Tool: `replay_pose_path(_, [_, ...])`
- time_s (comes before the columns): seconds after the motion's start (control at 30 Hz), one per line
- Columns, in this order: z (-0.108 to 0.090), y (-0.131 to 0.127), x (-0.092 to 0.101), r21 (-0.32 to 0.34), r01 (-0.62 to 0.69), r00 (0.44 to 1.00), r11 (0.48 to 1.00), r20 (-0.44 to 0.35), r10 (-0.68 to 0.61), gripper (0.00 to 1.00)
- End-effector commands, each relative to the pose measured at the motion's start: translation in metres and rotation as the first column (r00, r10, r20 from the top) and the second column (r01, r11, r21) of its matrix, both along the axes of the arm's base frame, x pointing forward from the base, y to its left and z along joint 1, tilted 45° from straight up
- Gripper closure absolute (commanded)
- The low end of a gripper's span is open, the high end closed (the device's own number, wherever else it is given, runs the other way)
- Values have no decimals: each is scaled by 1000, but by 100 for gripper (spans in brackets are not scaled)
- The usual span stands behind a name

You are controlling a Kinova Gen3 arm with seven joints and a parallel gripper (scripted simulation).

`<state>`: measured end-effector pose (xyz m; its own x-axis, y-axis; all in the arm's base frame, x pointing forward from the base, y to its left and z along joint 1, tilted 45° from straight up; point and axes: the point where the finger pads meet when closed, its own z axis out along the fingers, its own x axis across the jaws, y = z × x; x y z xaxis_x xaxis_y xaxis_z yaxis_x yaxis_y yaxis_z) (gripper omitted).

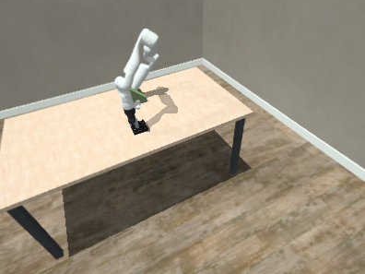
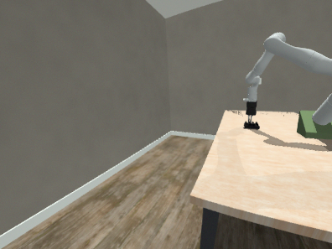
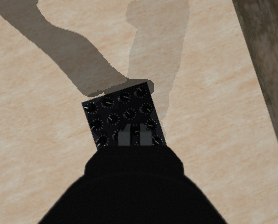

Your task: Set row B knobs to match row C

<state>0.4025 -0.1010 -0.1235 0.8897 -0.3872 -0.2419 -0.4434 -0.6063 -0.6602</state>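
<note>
narrowly parted at the knob box point(image 1: 143, 130) point(image 2: 251, 127) point(image 3: 104, 113), the tool point(image 1: 136, 125) point(image 2: 250, 121) point(image 3: 135, 130) may hold a knob; i cannot tell.

Pale wooden table point(image 1: 83, 142) point(image 2: 260, 184) point(image 3: 220, 165), black knob box point(image 1: 142, 130) point(image 2: 251, 127) point(image 3: 91, 116) on it

Plain grey room furnished with a work table and a mounted robot arm

A robot test room or lab is suggested, though the exact kind of place cannot be told. A white, jointed robot arm point(image 1: 134, 65) point(image 2: 299, 54) is set up at a long, pale wooden table with dark, square legs point(image 1: 203, 91) point(image 2: 260, 171), and a green, slope-sided block point(image 1: 138, 95) point(image 2: 307, 127) is seen by its lower end. The space is enclosed by mottled grey plaster-like walls point(image 1: 276, 41) point(image 2: 84, 87), edged with pale skirting boards point(image 1: 295, 124) point(image 2: 96, 177). The floor is covered in brown, wood-grained planks point(image 1: 184, 230) point(image 2: 138, 192).
</note>
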Motion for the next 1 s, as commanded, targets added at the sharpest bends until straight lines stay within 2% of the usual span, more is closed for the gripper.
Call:
replay_pose_path(0.0, [0,-1,0,-1,4,1000,1000,-2,-4,70])
replay_pose_path(0.27, [0,-1,0,2,31,999,1000,-28,-31,70])
replay_pose_path(0.6, [0,-1,0,10,137,982,991,-131,-134,70])
replay_pose_path(0.67, [0,-1,0,10,137,982,991,-131,-134,70])
replay_pose_path(0.97, [0,-1,0,2,282,923,959,-274,-271,70])
